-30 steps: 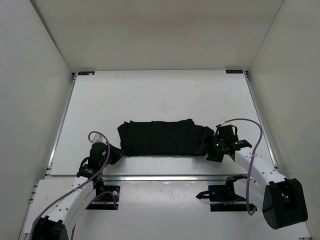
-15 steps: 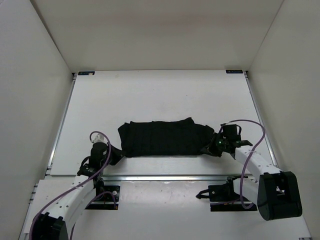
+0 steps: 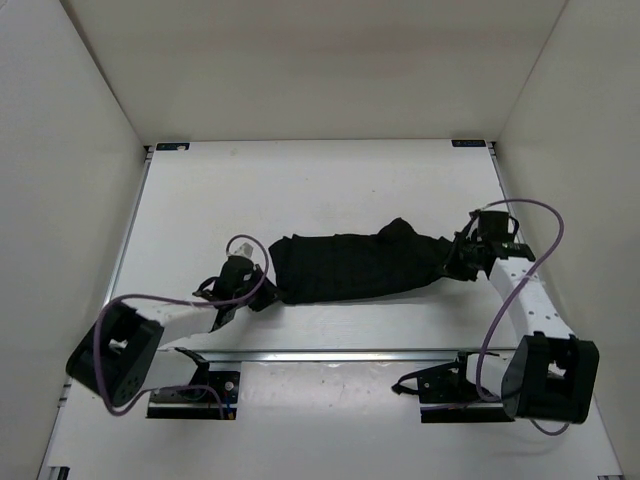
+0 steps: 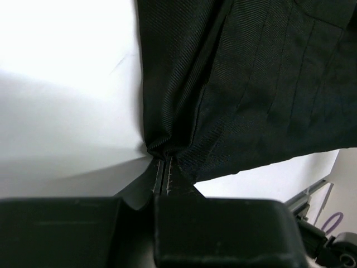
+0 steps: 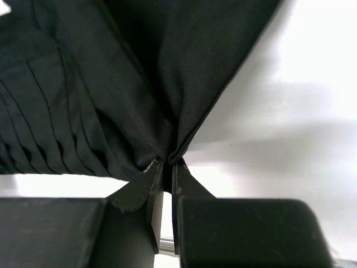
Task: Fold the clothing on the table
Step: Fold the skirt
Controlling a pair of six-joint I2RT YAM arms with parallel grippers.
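Pinching what exactly, Mara? What is the left gripper [image 4: 163,167] clamping on?

It is squeezing fully together on a bunched corner of the clothing [image 3: 355,265], Tom, at the garment's left end. Fabric is fanning out from the tips in the left wrist view, and no gap is showing between them.

And the right gripper [image 5: 166,167]?

It is doing the same at the opposite end. Its jaws are pressing tight on a gathered point of cloth, and the pleat-like ribs are running away from that point.

Where is the garment lying?

It is lying as a long dark band across the middle of the counter [image 3: 300,180], somewhat nearer the near edge than the far one, and nearer the right edge than the left. Its right end is angling a little toward the far edge.

Why are they gripping it by the two ends?

I am guessing they are stretching it between them. Something this soft and wide is hard to steer from one point, so taking both ends is giving the two grippers control of a whole edge at once. That way the cloth is hanging taut rather than crumpling, which I am judging to be the setup for bringing one side over the other in a fold.
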